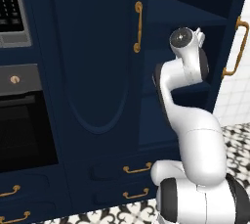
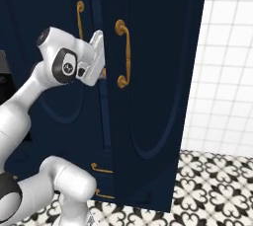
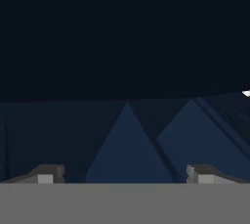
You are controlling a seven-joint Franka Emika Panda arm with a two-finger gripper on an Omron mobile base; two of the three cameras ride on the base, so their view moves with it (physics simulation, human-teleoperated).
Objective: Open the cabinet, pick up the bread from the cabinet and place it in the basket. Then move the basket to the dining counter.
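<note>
The tall navy-blue cabinet [image 1: 93,71] with arched-panel doors and long vertical brass handles is seen with its right door [image 2: 148,96] swung open, navy shelves [image 1: 188,17] exposed at two o'clock in the left base view. The white arm's tool [image 3: 124,176] is reached into the shelf opening, its two light grey fingertips [image 3: 46,175] spread wide with nothing held between them. Low navy drawers [image 1: 136,169] with brass pulls are set beneath. A black oven [image 1: 22,130] is seen at nine o'clock.

Kitchen, built-in oven [image 1: 19,130], navy cabinet [image 1: 93,71], white wall tiles [image 2: 227,72], patterned floor tiles [image 2: 212,190]
</note>
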